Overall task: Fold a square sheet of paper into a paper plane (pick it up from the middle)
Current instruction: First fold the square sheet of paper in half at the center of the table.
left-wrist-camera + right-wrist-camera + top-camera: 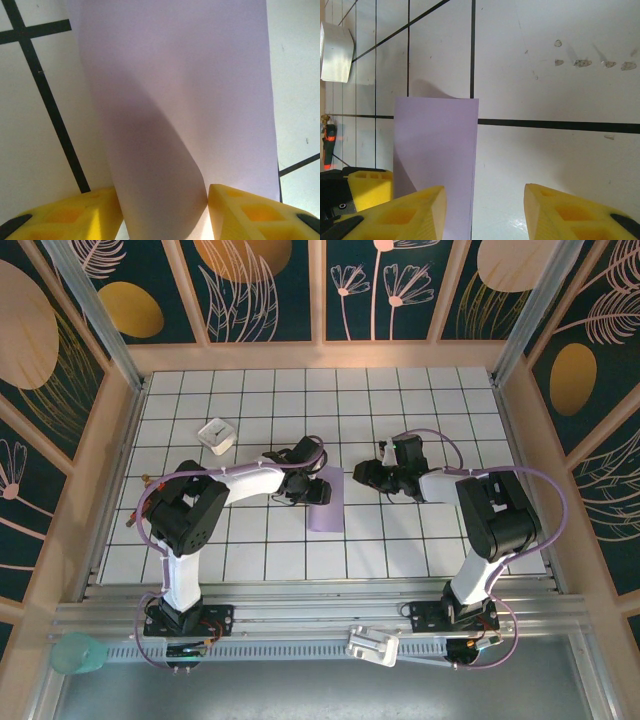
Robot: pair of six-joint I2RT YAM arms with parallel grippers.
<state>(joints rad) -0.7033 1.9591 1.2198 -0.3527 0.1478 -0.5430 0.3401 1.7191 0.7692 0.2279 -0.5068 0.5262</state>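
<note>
The square sheet of paper (327,502) lies folded over as a narrow lavender strip near the table's middle. My left gripper (310,484) sits at its upper left edge. In the left wrist view the sheet (200,90) curls up into a rounded loop that fills the gap between the yellow fingers (80,215), and my left gripper (165,212) is part open around that loop. My right gripper (363,476) hovers just right of the strip, open. In the right wrist view its fingertips (485,210) straddle the paper's (435,155) right edge and bare tile, holding nothing.
A small white block (216,435) with a dark mark stands on the tiles at the back left, seen too in the right wrist view (335,52). Wooden walls (118,455) enclose the table. A teal cup (78,652) and a white part (372,646) rest by the front rail.
</note>
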